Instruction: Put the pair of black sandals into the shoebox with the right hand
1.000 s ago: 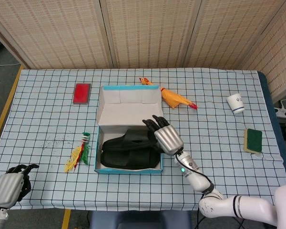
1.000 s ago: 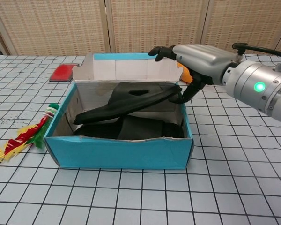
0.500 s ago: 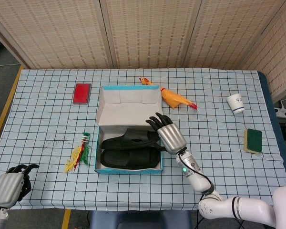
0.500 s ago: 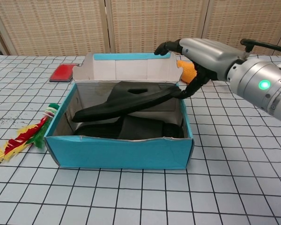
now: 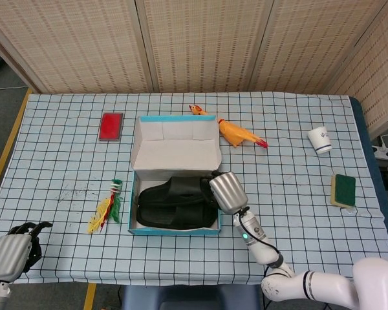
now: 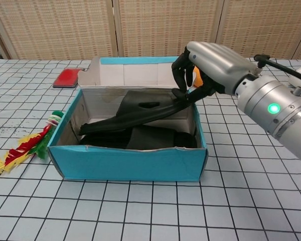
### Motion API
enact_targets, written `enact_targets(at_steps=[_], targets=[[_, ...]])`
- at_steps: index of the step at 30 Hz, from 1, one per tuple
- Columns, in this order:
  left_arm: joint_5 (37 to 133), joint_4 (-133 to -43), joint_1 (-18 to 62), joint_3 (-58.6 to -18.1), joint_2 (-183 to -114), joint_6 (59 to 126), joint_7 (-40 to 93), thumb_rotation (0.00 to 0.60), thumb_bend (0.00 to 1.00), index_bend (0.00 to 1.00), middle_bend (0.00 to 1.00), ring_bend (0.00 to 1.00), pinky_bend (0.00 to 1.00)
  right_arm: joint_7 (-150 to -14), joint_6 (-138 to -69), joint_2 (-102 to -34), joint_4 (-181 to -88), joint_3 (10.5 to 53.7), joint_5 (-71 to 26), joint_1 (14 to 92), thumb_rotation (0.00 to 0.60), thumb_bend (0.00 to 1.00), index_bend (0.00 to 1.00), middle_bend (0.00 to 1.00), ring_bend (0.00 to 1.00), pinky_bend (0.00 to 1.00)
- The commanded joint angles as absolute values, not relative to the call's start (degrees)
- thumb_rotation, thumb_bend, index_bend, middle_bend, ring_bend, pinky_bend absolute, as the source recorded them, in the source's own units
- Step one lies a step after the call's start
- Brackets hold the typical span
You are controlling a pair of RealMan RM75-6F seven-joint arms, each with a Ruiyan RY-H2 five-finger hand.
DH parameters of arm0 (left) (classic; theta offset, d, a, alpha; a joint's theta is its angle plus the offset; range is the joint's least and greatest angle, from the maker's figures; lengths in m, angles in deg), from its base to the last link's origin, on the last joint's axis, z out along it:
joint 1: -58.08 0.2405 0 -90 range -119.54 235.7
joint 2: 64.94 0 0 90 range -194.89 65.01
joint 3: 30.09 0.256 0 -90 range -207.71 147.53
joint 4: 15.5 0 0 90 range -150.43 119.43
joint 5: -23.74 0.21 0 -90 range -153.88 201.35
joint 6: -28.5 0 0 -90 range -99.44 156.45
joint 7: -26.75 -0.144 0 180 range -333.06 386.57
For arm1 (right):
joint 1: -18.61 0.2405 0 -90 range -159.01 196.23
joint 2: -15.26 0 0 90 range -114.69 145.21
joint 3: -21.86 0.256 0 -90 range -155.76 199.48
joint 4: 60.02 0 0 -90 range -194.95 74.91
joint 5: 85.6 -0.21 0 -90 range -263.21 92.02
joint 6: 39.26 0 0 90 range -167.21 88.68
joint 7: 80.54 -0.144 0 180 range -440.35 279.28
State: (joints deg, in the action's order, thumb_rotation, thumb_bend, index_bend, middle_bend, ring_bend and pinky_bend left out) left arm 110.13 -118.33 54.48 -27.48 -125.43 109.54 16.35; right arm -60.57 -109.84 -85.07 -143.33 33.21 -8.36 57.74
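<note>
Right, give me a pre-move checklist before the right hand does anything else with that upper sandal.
1. Lower sandal flat on the shoebox floor: ok.
2. Upper sandal fully inside: not ok, tilted, its toe end up at the right wall.
3. Right hand touching the raised toe end: ok, fingers curled down on it.
4. Firm grip on it: cannot tell.
5. Lid folded back out of the way: ok.
6. Left hand away from the box: ok.

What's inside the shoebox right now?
Two black sandals lie inside the shoebox, the upper one tilted, its end under the right hand. The box floor beneath is covered.
</note>
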Motion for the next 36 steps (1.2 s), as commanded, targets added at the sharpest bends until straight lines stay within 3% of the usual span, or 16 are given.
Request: enact_targets(at_steps=[1,26,36], targets=[[110.0,-118.3,54.5,-27.5,-125.4,109.5,16.5,0.600,0.43,0.29,0.23,0.25,0.32,-60.6,-109.4,-86.0,-141.8,32.9,-8.5,57.7,0.600,0.36,0.75,0.63,0.53,0.74],[110.0,-118.3,54.5,-27.6,-125.1,109.6,17.3,0.600,0.43,0.28,0.23,0.25,0.32,-59.9,-106.1,-91.3,-130.8,32.0,-9.3,57.3,0.600,0.36,0.75,0.63,0.53,0.74],[110.0,-118.2,54.5,-27.6,-125.1,109.4,17.4,0.600,0.43,0.29,0.24,0.25,0.32,-62.8,-108.1,-89.7,-133.5,33.0,-7.5,56.8,0.600,0.36,0.73,0.63,0.53,0.74]])
